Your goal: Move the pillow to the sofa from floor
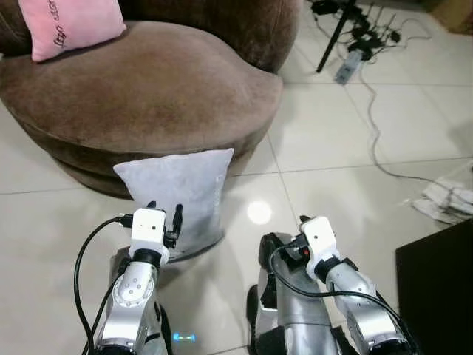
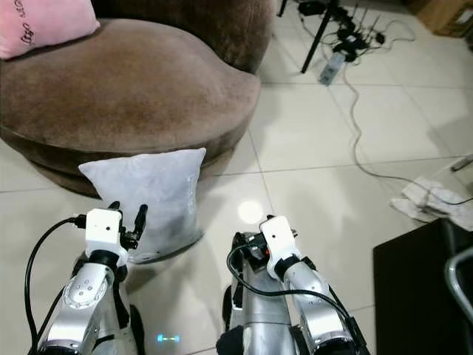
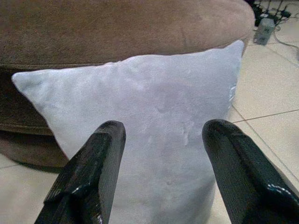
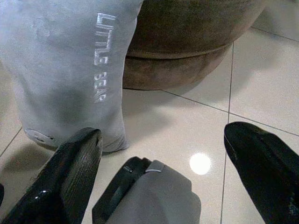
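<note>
A light grey pillow (image 1: 183, 194) stands upright on the tiled floor, leaning against the base of the round brown sofa (image 1: 140, 96). My left gripper (image 1: 165, 215) is open right in front of the pillow's lower left face; in the left wrist view its fingers (image 3: 88, 172) frame the pillow (image 3: 149, 121) without touching it. My right gripper (image 4: 163, 172) is open, held low to the right of the pillow (image 4: 65, 70), whose side reads "LITTLE BEAR". Its wrist (image 1: 318, 240) sits above my own leg.
A pink cushion (image 1: 66, 26) lies on the sofa seat at the back left. Cables and a power strip (image 1: 351, 63) trail over the floor at the back right. A crumpled cloth (image 1: 447, 200) and a dark panel (image 1: 436, 288) lie at the right.
</note>
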Robot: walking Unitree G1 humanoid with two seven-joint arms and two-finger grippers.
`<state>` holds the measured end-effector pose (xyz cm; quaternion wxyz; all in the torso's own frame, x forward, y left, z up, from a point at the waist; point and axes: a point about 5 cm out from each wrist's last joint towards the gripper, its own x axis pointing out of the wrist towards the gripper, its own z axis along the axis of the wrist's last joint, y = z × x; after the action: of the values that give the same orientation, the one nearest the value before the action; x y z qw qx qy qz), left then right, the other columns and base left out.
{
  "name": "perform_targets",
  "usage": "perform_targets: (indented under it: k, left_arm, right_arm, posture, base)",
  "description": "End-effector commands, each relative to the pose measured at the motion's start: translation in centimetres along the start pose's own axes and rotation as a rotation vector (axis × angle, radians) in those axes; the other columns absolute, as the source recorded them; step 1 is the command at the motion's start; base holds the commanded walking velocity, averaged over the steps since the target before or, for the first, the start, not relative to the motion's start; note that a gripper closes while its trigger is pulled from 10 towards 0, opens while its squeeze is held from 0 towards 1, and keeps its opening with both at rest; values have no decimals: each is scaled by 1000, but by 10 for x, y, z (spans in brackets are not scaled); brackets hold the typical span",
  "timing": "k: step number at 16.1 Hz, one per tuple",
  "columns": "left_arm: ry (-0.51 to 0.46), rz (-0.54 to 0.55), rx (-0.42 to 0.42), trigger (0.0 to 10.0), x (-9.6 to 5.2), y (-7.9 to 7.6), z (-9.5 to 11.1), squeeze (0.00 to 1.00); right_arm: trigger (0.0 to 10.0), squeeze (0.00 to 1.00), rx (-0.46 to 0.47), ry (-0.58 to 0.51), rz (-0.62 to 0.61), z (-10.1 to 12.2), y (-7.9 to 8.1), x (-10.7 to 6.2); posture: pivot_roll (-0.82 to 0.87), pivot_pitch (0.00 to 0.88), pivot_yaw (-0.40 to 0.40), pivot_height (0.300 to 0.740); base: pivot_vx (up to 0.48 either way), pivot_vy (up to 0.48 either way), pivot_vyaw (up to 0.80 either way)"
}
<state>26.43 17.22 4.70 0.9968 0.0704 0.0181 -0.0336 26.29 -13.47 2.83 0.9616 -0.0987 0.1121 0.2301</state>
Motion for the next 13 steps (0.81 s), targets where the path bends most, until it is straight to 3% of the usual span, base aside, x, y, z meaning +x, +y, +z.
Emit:
perform_targets:
  k: [1,5,9,13]
  left_arm:
    - [16,-28,-2,10000,-3,-8,-5,0]
    - [7,-40,6,10000,-1,-10,-3,0]
    - [6,-35,21,10000,0,-9,-2,0]
    - [7,-24,6,10000,1,-10,-1,0]
  right_arm:
    - [10000,0,3,27,-27,-7,-6,-6]
    - [10000,0,-26,60,-9,-11,-4,-6]
    - [10000,0,30,23,-33,-4,-8,-4]
    - [10000,0,9,27,-41,-2,-11,-3]
  posture:
    - [-56,208,-151,457]
    - [-53,198,-151,448]
    - [-56,198,-153,416]
    - [-55,204,-152,416]
  base:
    - [0,0,0]
    - [0,0,0]
    - [0,0,0]
    - [0,0,0]
